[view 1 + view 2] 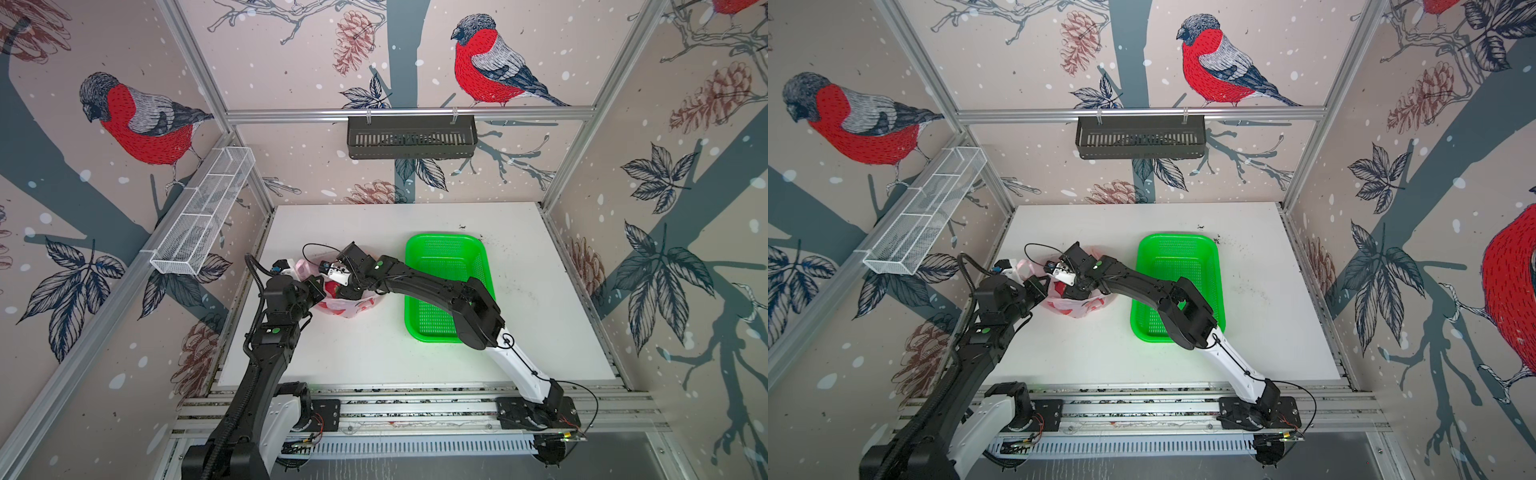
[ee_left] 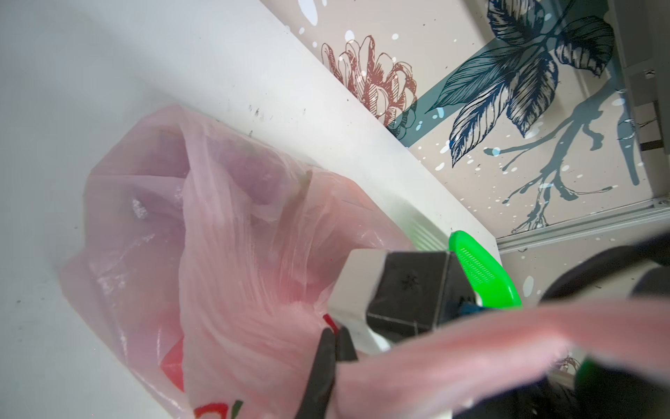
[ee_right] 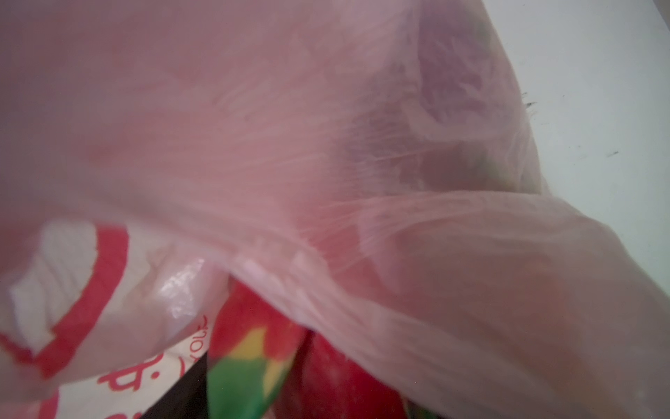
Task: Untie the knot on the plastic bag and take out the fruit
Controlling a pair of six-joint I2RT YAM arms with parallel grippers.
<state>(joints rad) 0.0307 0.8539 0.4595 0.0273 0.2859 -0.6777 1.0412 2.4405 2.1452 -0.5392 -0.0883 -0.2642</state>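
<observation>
Right wrist view is all but filled by the plastic bag, its pale pink film draped across the lens. A magenta fruit tipped green and yellow shows beneath the film's edge.

The right gripper reaches in from the right, over the green basket, and down into the bag's mouth. Its arm covers the basket's near corner in both top views. Its fingers are buried among film and fruit, so whether they stand free or clasp anything cannot be told.

Just beside it, the left gripper is closed, pinching a stretched band of the bag's film. The bag sits on the white table, left of centre, near the basket's left side but apart from it.

Only the left wrist view shows the pinch, along with dim purple shapes inside the bag. The top views and the right wrist view show the red of the fruit in the open mouth.

Farther back, a white wire rack hangs on the left wall rail and a black slotted rack on the rear rail. How many fruits the bag holds cannot be made out.
</observation>
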